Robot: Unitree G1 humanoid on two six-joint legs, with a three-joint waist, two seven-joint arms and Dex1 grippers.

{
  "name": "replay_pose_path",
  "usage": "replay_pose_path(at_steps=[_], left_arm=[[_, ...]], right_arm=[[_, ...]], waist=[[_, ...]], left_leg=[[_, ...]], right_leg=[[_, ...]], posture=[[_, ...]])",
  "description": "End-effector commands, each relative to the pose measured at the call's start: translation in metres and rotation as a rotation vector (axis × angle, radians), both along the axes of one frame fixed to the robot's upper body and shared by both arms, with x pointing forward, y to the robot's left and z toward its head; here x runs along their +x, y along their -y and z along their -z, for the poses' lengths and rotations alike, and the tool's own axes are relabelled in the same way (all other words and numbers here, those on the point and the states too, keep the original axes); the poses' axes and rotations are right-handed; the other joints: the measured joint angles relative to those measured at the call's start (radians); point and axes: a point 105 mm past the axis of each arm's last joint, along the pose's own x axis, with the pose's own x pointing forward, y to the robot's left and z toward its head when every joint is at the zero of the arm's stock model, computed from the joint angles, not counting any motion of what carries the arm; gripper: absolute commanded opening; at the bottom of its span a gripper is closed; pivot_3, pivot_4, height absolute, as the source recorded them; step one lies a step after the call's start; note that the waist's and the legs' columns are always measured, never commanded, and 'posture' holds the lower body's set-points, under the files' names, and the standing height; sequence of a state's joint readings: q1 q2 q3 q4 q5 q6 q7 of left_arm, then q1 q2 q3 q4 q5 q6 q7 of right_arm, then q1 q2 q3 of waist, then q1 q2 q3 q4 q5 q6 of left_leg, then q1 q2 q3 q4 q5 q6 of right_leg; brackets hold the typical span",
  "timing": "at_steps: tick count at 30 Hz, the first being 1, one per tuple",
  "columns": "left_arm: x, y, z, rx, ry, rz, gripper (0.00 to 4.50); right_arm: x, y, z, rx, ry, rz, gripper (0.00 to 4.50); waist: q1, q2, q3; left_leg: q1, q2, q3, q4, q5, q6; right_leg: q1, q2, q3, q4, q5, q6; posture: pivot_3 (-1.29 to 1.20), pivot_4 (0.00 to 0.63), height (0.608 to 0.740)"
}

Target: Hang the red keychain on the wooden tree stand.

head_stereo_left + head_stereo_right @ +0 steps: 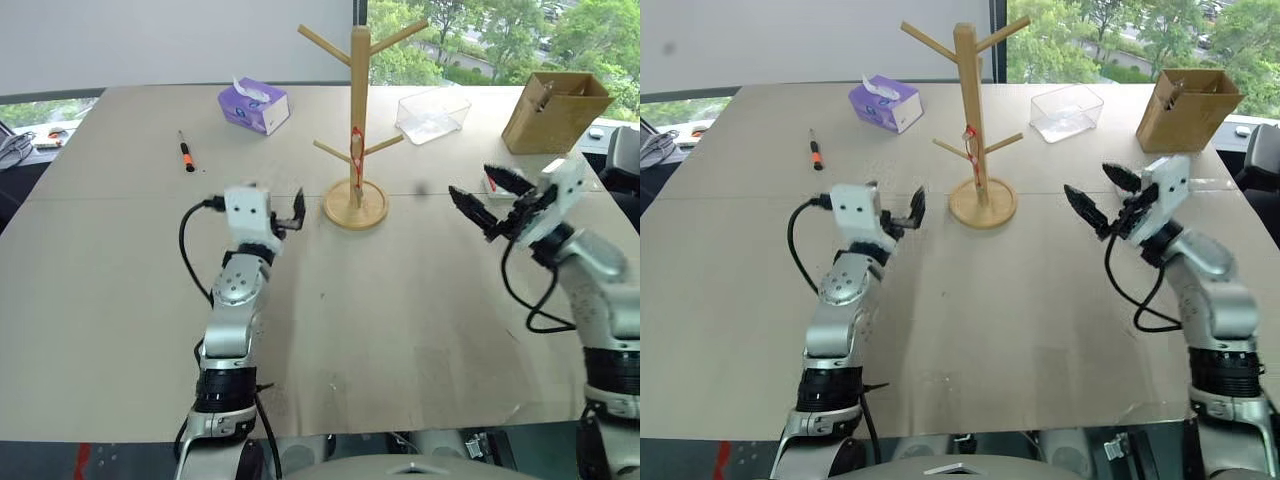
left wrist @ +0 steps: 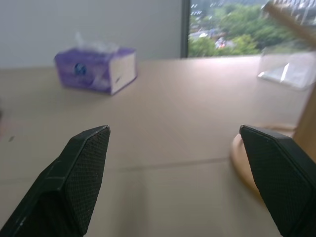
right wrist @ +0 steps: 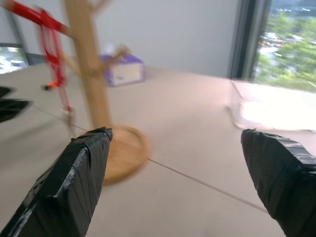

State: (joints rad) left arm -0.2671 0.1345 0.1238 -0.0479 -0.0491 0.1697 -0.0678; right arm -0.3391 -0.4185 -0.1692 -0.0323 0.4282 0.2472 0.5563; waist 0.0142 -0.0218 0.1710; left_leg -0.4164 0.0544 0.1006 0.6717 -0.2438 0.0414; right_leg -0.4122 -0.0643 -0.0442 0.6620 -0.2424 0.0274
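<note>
So the red keychain [image 1: 968, 148] is hanging on the wooden tree stand [image 1: 356, 120], dangling down along the pole from one of the lower pegs, roughly top-center of the left eye frame. From the right wrist view you can see its red loop [image 3: 52, 54] draped off a peg in the upper left, with the dark key hanging below it near the round base

Left pincer [image 1: 285, 215] sits center-left of the left eye frame, just to the left of the stand's disc base but not touching it. Its fingers [image 2: 81, 168] are spread wide with nothing between them, so fully released. In the left wrist view the base edge pokes in at the right side

Right pincer [image 1: 490, 200] is over at the right of the frame, well apart from the stand, angled toward it. Also spread wide, nothing in it, and its fingers [image 3: 74, 187] frame the stand's base in its own wrist view

Other stuff on the surface [image 1: 380, 330]: a purple tissue box [image 1: 254, 105] in the upper left, an orange-handled screwdriver [image 1: 186, 152] further left of that, a clear plastic container [image 1: 432, 115] to the right of the stand, and a cardboard box [image 1: 553, 110] at the upper right. None of them touch the stand or either pincer
</note>
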Motion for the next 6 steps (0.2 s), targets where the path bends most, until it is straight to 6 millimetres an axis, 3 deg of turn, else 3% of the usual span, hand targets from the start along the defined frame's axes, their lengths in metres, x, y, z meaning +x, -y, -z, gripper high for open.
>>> replay_pose_path(at_steps=[1,6], left_arm=[[-0.004,-0.018,-0.001,0.000,0.050,-0.078,4.37],[-0.010,-0.025,0.015,0.002,0.033,-0.113,4.37]], right_arm=[[0.008,0.018,0.009,-0.019,0.054,0.162,4.50],[0.016,0.030,0.038,-0.004,0.057,0.295,4.50]], waist=[[0.000,0.000,0.000],[-0.002,0.000,0.000]], left_leg=[[0.000,0.000,0.000,0.000,0.000,0.000],[0.001,0.001,0.001,0.000,0.000,0.000]], right_leg=[[0.000,0.000,0.000,0.000,0.000,0.000],[0.000,0.000,0.000,0.000,0.000,0.000]], posture=[[0.00,0.150,0.740],[0.00,0.150,0.740]])
